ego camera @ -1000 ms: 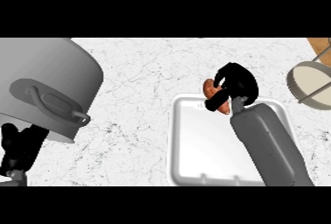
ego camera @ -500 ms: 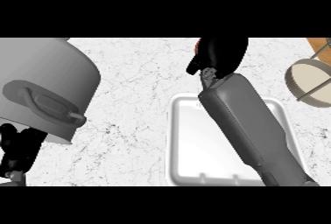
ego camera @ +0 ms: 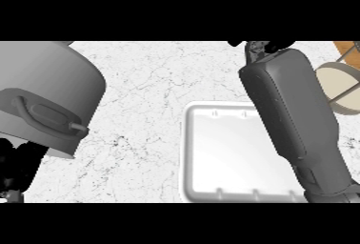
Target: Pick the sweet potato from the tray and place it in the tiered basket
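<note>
White marbled worktop (ego camera: 147, 95) fills the head view, with a white tray (ego camera: 225, 157) sitting right of centre. Tray interior shows no contents. Right forearm (ego camera: 295, 114) crosses over the tray's right side and reaches to the upper edge of the view; only a sliver of the right robot hand (ego camera: 256, 46) shows there, so whether its fingers are apart, together or clamped on something cannot be told. Sweet potato not visible anywhere; judged likely enclosed in that robot hand, unconfirmed. Tiered basket (ego camera: 341, 86) sits at the right edge, partly cut off, with a pale round tier visible just beside the forearm. A large grey pot with a side handle is at the left; left robot hand (ego camera: 17, 164) shows dark at the lower-left edge, finger state not readable. Judged stage: transport toward the basket. Risks from here: the forearm sits close to the basket rim, so a sideways swing could knock the basket; release happens near or beyond the view's edge, so alignment over a tier cannot be checked, and the item could land on the worktop instead.
</note>
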Available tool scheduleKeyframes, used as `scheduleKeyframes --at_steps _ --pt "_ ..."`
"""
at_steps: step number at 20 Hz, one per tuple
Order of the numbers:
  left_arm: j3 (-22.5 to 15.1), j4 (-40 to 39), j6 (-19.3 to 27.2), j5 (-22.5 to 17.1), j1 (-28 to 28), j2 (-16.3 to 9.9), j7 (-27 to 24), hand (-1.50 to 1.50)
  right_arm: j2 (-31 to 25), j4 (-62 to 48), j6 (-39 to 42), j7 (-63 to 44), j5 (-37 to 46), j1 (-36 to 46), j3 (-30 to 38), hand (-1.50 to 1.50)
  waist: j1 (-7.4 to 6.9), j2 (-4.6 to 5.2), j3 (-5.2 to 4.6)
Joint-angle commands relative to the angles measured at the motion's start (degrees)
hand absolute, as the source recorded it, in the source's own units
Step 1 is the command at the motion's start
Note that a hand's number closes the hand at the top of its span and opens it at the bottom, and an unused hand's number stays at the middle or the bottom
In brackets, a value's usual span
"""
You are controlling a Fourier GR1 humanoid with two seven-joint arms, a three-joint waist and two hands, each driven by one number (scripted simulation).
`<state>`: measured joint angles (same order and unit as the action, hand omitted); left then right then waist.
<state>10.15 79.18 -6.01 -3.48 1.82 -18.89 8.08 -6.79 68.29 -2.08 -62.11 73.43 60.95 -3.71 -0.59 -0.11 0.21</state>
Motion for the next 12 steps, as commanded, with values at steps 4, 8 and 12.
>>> scheduleKeyframes --at_steps 4,8,12 --pt "0.3 -2.7 -0.7 0.6 -0.4 0.4 -1.0 0.00 -6.9 -6.4 -6.4 4.6 -0.9 2.4 8.4 1.50 0.02 0.31 -0.23" --pt "0.4 1.5 -0.2 -0.1 -1.2 0.2 4.1 0.00 -13.2 -13.7 -8.9 13.5 -4.0 2.0 12.5 1.50 -0.29 0.37 -0.17" --pt "-1.2 -2.3 1.3 2.5 -2.5 2.5 0.4 0.00 -16.0 -22.7 -18.5 20.5 -6.0 4.2 16.5 1.50 -0.87 0.84 -0.18"
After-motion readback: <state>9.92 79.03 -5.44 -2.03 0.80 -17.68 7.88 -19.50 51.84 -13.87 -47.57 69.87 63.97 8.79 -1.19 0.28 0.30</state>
